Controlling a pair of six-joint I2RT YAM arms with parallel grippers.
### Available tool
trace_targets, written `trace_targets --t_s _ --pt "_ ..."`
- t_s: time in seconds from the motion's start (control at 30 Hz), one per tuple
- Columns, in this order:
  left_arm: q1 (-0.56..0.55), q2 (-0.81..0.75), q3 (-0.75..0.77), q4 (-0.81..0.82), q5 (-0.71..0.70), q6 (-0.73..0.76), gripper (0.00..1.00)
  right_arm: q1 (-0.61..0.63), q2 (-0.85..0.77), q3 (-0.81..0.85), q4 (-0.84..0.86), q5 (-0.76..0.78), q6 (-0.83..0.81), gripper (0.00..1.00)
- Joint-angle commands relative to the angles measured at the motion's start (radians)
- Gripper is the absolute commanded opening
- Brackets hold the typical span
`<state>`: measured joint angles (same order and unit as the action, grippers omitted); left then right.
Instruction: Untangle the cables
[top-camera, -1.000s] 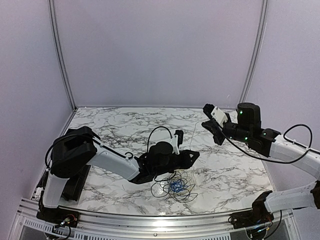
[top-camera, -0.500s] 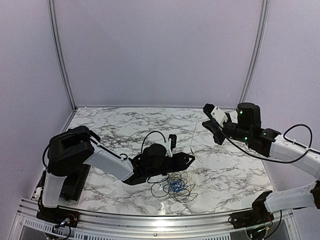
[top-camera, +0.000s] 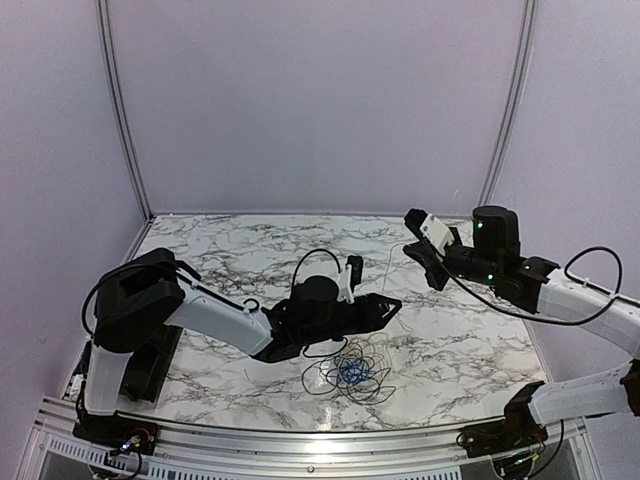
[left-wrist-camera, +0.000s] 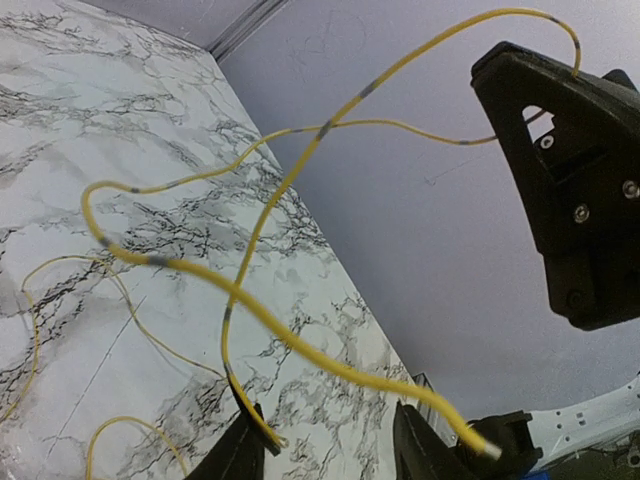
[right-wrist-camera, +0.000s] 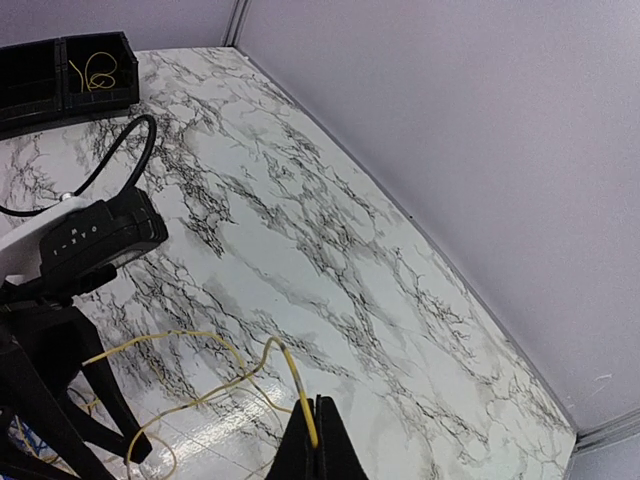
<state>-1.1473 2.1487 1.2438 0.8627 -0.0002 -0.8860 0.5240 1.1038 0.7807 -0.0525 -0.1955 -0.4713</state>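
The cables lie as a loose tangle (top-camera: 348, 372) on the marble table, below the left gripper: a bright blue cable (top-camera: 350, 372) sits among thin black loops (top-camera: 322, 380). A yellow cable (top-camera: 388, 272) rises from there to my right gripper (top-camera: 412, 250), which holds it above the table. In the right wrist view the right gripper (right-wrist-camera: 318, 432) is shut on the yellow cable (right-wrist-camera: 300, 385). My left gripper (top-camera: 392, 303) hovers over the tangle. In the left wrist view the left gripper (left-wrist-camera: 330, 442) is open, and yellow cable (left-wrist-camera: 300, 345) strands cross loosely between its fingers.
A black bin (right-wrist-camera: 40, 75) with a coil of yellow wire stands far across the table in the right wrist view. Purple walls close the table at the back and sides. A metal rail (top-camera: 300, 440) runs along the near edge.
The left gripper has opened wider and, after dipping back towards its base, has shifted right and slightly up. The right arm has stayed still, holding the yellow cable.
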Motion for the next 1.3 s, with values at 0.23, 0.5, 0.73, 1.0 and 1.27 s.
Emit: trace_targets --t_s 0.23,0.5,0.73,1.0,1.27 --pt "0.015 0.066 0.076 0.001 -0.031 0.017 0.02 -0.005 0.008 -0.001 0.026 0.014 -0.006 0.00" --pt "0.045 -0.125 -0.057 -0.011 -0.095 0.127 0.00 -0.010 0.071 0.001 0.014 0.047 -0.032 0.00" --pt "0.065 -0.365 -0.174 -0.119 -0.245 0.337 0.00 -0.012 0.208 0.055 -0.098 -0.013 -0.075 0.00" --pt "0.088 -0.502 -0.199 -0.259 -0.332 0.472 0.00 -0.012 0.168 0.066 -0.161 -0.198 -0.092 0.27" --pt "0.108 -0.727 -0.233 -0.557 -0.479 0.599 0.00 -0.012 0.183 0.065 -0.150 -0.138 -0.105 0.31"
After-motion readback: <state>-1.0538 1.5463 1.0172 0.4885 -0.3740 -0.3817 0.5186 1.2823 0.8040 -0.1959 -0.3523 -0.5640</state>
